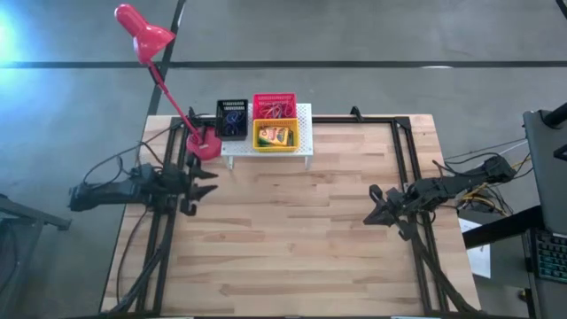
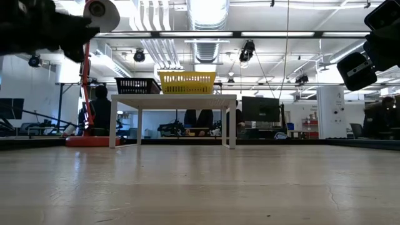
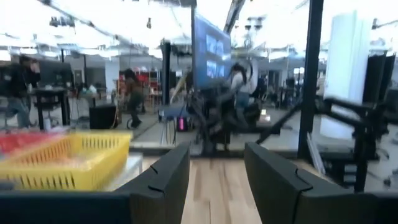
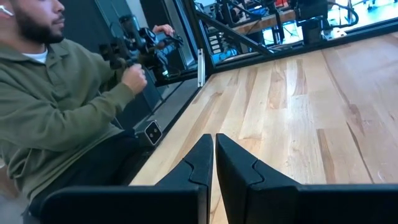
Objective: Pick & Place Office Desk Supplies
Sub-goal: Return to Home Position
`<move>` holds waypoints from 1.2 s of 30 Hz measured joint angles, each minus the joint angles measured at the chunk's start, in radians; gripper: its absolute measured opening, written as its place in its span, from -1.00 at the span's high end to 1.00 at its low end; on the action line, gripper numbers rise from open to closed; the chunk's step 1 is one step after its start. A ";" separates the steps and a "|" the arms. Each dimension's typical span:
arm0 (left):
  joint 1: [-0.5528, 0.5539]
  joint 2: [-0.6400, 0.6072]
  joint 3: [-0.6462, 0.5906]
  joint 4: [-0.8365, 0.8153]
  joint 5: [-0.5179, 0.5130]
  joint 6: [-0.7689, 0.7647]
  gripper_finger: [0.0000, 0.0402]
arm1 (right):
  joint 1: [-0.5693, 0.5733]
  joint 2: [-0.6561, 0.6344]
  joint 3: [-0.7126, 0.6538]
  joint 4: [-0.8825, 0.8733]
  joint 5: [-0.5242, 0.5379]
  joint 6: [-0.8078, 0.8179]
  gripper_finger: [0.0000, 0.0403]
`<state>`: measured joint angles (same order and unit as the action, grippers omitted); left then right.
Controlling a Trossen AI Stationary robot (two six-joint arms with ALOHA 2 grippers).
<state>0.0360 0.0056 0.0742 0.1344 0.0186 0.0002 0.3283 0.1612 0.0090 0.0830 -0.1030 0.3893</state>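
table (image 1: 292, 239): wooden, arms at either side
left gripper (image 1: 211, 182): fingers apart, empty, near lamp base (image 1: 205, 146)
right gripper (image 1: 370, 217): fingers together, empty
black basket (image 1: 221, 118), red basket (image 1: 274, 96), yellow basket (image 1: 259, 135): on stand (image 1: 304, 115)
crayon box (image 1: 276, 136): inside yellow basket

Smooth, faintly glossy wood tabletop (image 1: 292, 230). On the white perforated metal stand (image 1: 305, 120), plastic yellow mesh basket (image 2: 187, 82), red mesh basket (image 1: 273, 96), black mesh basket (image 2: 137, 85). Beside the stand, glossy red desk lamp (image 1: 142, 31).
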 joint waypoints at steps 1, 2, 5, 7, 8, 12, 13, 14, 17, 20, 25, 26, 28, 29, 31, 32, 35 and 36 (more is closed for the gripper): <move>0.000 -0.007 -0.018 -0.008 0.000 0.000 0.21 | 0.000 0.000 0.000 0.000 0.000 0.000 0.91; 0.000 -0.006 -0.037 -0.011 0.000 0.000 0.21 | 0.000 0.000 0.000 0.000 0.000 0.000 0.91; 0.000 -0.006 -0.070 -0.047 -0.003 0.003 0.21 | 0.000 0.000 0.000 0.000 0.000 0.000 0.91; 0.000 -0.005 -0.070 -0.124 0.001 -0.022 0.21 | 0.000 0.000 0.000 0.000 -0.001 0.000 0.91; 0.000 -0.004 -0.069 -0.122 0.004 -0.040 0.21 | 0.000 0.000 0.000 0.000 -0.001 0.000 0.91; 0.000 -0.006 -0.070 -0.117 0.000 -0.035 0.21 | 0.001 0.000 0.000 0.000 -0.003 0.000 0.91; 0.000 -0.006 -0.070 -0.116 0.000 -0.030 0.21 | 0.000 0.000 0.000 0.000 -0.003 0.000 0.91; 0.000 -0.006 -0.070 -0.114 0.000 -0.030 0.21 | 0.000 0.000 0.000 0.001 -0.003 0.000 0.91; 0.000 -0.006 -0.070 -0.114 0.000 -0.030 0.21 | 0.000 0.000 0.000 0.000 -0.003 0.000 0.91; 0.000 -0.006 -0.070 -0.115 -0.015 -0.014 0.23 | 0.000 0.000 0.000 0.000 -0.003 0.000 0.91; 0.000 -0.006 -0.071 -0.117 -0.011 0.182 0.75 | 0.000 0.000 0.000 0.000 -0.003 0.000 0.91; 0.000 -0.006 -0.071 -0.119 -0.014 0.175 0.87 | 0.000 0.000 0.000 0.000 -0.003 0.000 0.91; 0.000 -0.006 -0.070 -0.124 -0.023 0.121 0.95 | 0.000 0.000 0.000 0.000 -0.003 0.000 0.91; 0.000 -0.006 -0.069 -0.124 -0.023 0.106 0.97 | 0.000 0.000 0.000 0.000 -0.003 0.000 0.91; 0.000 -0.006 -0.069 -0.125 -0.023 0.097 0.98 | 0.000 0.000 0.000 0.000 -0.002 0.000 0.91; 0.000 -0.006 -0.069 -0.125 -0.023 0.096 0.99 | 0.000 0.000 0.000 0.000 -0.002 0.000 0.91; 0.000 -0.006 -0.069 -0.126 -0.023 0.071 0.99 | 0.000 0.000 0.000 0.000 -0.002 0.000 0.91; 0.000 -0.006 -0.069 -0.126 -0.023 0.070 0.99 | 0.000 0.000 0.000 0.000 -0.002 0.000 0.91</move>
<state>0.0360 -0.0002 0.0048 0.0082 -0.0044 0.0704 0.3283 0.1616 0.0093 0.0834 -0.1051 0.3896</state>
